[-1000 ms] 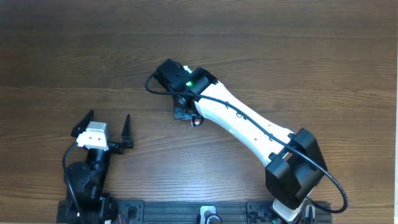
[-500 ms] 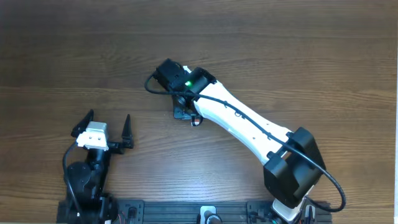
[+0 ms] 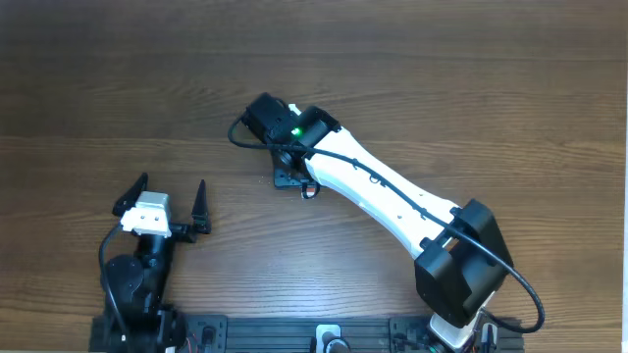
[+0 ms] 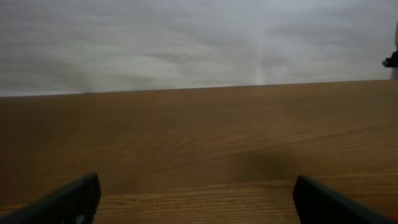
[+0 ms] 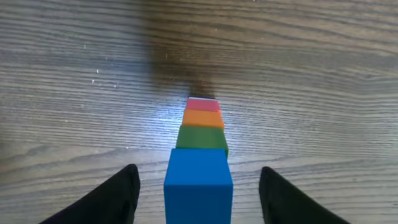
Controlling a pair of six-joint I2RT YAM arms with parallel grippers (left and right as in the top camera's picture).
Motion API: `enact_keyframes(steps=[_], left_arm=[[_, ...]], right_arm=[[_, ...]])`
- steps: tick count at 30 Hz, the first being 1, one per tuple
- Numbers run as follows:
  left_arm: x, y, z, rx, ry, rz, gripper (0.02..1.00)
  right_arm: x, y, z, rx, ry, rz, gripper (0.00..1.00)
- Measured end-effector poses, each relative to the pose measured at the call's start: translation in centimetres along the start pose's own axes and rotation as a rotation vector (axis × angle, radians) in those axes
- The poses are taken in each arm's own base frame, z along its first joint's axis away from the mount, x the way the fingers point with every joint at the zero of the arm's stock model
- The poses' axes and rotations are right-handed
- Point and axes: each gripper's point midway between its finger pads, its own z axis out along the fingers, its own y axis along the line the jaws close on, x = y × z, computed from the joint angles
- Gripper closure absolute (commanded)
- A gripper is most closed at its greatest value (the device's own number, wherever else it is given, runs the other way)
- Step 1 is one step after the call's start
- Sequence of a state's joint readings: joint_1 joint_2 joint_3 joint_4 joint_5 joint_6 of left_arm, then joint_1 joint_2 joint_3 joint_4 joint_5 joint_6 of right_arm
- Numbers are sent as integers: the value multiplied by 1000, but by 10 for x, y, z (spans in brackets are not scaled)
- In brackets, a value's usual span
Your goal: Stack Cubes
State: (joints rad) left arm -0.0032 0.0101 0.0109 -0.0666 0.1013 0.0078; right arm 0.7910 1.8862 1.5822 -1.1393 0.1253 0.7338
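Note:
A stack of cubes stands on the wooden table, with a blue cube point(image 5: 198, 190) on top, then a green cube point(image 5: 201, 137), an orange cube point(image 5: 203, 117) and a red cube point(image 5: 203, 104) at the bottom. My right gripper point(image 5: 199, 169) hangs over the stack, open, with one finger on each side of the blue cube and a gap on both sides. From above, the right gripper point(image 3: 294, 178) sits mid-table, and a red sliver of the stack point(image 3: 310, 192) peeks out beside it. My left gripper point(image 3: 165, 198) rests open near the left base, holding nothing.
The wooden table point(image 3: 471, 108) is bare around the stack. The right arm point(image 3: 383, 196) stretches diagonally from the bottom right toward the middle. The left wrist view looks across bare wood point(image 4: 199, 137) to a pale wall.
The right arm's elbow has edged slightly left; its gripper stays over the stack. The left arm has not moved.

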Motion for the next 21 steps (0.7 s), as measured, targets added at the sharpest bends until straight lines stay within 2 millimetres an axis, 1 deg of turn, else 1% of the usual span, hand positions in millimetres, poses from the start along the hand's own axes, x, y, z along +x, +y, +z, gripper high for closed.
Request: enact_keyframes(steps=[1, 8, 11, 13, 14, 15, 16, 17, 18, 19, 20, 21], left_arm=[[0, 0, 0, 0, 0, 0, 18], [0, 0, 0, 0, 0, 0, 18], [0, 0, 0, 0, 0, 0, 18], [0, 0, 0, 0, 0, 0, 18], [0, 0, 0, 0, 0, 0, 18], [0, 0, 0, 0, 0, 0, 18], [0, 0, 0, 0, 0, 0, 20], [0, 0, 0, 0, 0, 0, 20], [0, 0, 0, 0, 0, 0, 20], [0, 0, 0, 0, 0, 0, 18], [0, 0, 0, 0, 0, 0, 18], [0, 0, 0, 0, 0, 0, 18]], right_arm=[[0, 0, 0, 1, -1, 1, 7], [-6, -5, -1, 26, -30, 2, 7], [-20, -1, -7, 4, -77, -22, 7], [-32, -4, -18, -22, -122, -43, 9], [-40, -10, -29, -35, -157, -48, 9], [-49, -20, -46, -45, -205, -46, 7], [-61, -40, -79, -54, -294, -31, 7], [-68, -54, -96, -54, -351, -10, 7], [-71, -73, -117, -48, -419, 12, 9], [-71, -88, -130, -41, -463, 28, 7], [-66, -114, -147, -27, -527, 63, 9], [-64, -131, -155, -17, -568, 93, 7]])
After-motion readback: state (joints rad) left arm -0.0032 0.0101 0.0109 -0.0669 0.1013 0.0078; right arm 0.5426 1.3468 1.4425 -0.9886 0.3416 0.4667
